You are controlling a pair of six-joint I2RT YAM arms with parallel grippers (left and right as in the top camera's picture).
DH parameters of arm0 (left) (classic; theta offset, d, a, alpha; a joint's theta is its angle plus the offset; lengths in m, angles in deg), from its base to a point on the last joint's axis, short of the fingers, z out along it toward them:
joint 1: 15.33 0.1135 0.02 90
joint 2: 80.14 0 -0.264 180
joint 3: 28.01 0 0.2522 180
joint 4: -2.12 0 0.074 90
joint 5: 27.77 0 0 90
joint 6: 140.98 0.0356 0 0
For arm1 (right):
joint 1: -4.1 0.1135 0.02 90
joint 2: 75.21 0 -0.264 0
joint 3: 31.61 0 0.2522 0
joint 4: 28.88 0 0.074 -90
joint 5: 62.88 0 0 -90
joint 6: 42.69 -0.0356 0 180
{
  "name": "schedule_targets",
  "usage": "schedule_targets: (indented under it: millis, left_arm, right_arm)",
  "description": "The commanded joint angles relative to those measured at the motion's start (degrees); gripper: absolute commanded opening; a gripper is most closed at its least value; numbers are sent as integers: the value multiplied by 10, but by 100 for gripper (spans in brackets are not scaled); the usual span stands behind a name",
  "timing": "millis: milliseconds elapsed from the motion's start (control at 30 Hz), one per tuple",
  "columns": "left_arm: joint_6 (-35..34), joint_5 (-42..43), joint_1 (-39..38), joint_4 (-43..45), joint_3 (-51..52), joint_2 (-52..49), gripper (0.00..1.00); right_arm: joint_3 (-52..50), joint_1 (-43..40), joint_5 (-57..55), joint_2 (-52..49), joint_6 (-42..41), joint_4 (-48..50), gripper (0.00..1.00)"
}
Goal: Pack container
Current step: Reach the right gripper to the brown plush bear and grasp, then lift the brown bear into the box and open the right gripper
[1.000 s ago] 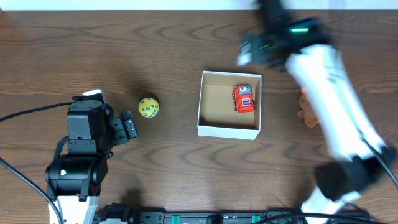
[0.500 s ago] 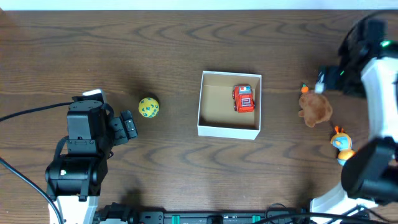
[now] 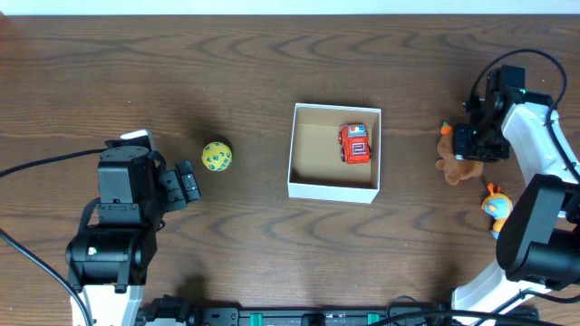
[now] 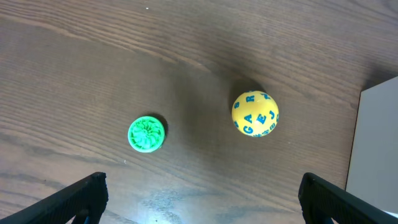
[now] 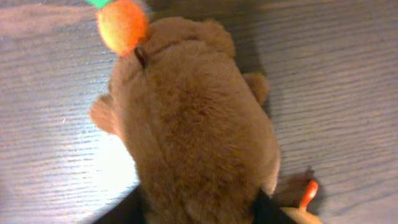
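Observation:
The container (image 3: pixel 333 190), a white-walled box with a tan inside, sits mid-table with a red toy car (image 3: pixel 355 144) in its right half. At the right, my right gripper (image 3: pixel 473 145) is down over a brown plush toy (image 3: pixel 458 166). In the right wrist view the plush (image 5: pixel 193 124) fills the gap between the dark fingers (image 5: pixel 121 211), which press on both its sides. An orange knob (image 5: pixel 122 25) sits at its top. My left gripper (image 4: pixel 200 196) stands wide open above bare wood, short of a yellow lettered ball (image 4: pixel 255 114) and a green disc (image 4: pixel 147 134).
The yellow ball (image 3: pixel 217 156) lies left of the container, just right of the left arm. An orange and blue toy (image 3: pixel 497 206) lies below the plush, near the right arm's base. The container's white wall (image 4: pixel 379 143) shows at the left wrist view's right edge.
The right arm swung from behind the container to the right, came down over the brown plush, and its jaws closed in on it. The left arm stayed still.

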Motion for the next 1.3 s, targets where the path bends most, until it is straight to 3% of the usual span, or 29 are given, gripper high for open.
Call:
schedule_targets:
  millis: [0,267,500,733,933,1267]
  left_arm:
    - [-1,-4,2,0,-9,0,98]
    - [-1,-4,2,0,-9,0,98]
    - [-1,-4,2,0,-9,0,98]
    - [-1,-4,2,0,-9,0,98]
    - [-1,-4,2,0,-9,0,98]
    - [-1,-4,2,0,-9,0,98]
  right_arm:
    - [3,7,0,2,-1,-7,3]
    - [121,47,0,53,-23,-108,1]
    - [247,159,14,171,-121,-125,1]
    - [232,332,-2,189,-314,-93,1]
    - [150,420,-47,139,-409,-33,1]
    - [69,438,-26,-5,-419,65,1]
